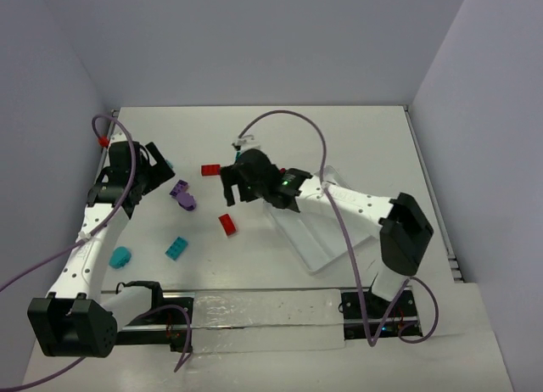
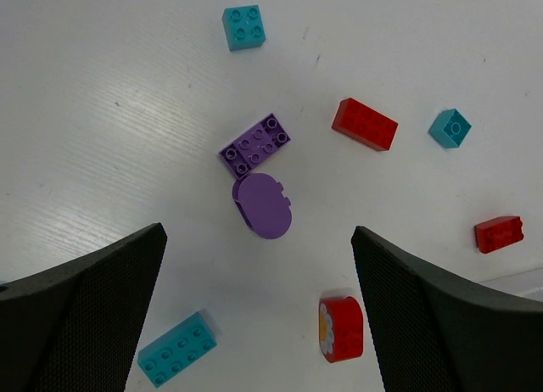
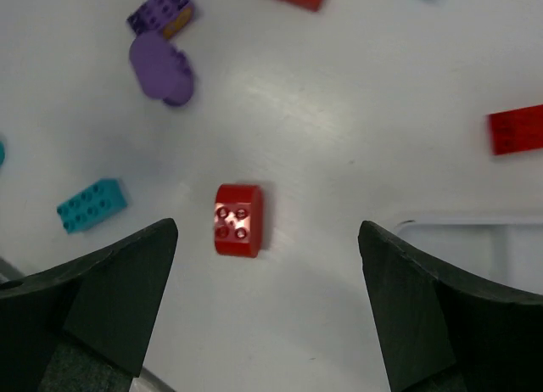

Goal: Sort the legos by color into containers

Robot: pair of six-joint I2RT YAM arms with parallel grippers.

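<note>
1. Top view: the tray (image 1: pixel 316 243) lay right of centre, partly under the right arm, and the compartments that showed held no brick.
   - The legos lay loose on the table to its left: a red brick (image 1: pixel 210 169), a purple pair (image 1: pixel 182 194), a rounded red (image 1: pixel 227 224), a teal brick (image 1: pixel 176 248) and a rounded teal (image 1: pixel 120 257).
   - The left gripper (image 1: pixel 157 167) hung at the left, near the purple pair.
   - The right gripper (image 1: pixel 231 188) hung at centre, just above the rounded red.
   - From this the sorting looked hardly begun.

2. Left wrist view: the left gripper's jaws stood wide and held nothing.
   - Eight legos lay on the table below: the purple pair at centre, three teal and three red around them.
   - None of them sat in a compartment.

3. Right wrist view: the right gripper's jaws stood wide and empty.
   - The rounded red lay on the table at centre frame, between the fingers (image 3: pixel 102 299) and touching neither.
   - The tray's corner showed at the lower right, and that part was bare.
   - As far as the views showed, every brick was left to sort: red, purple and teal each into its own compartment.
</note>
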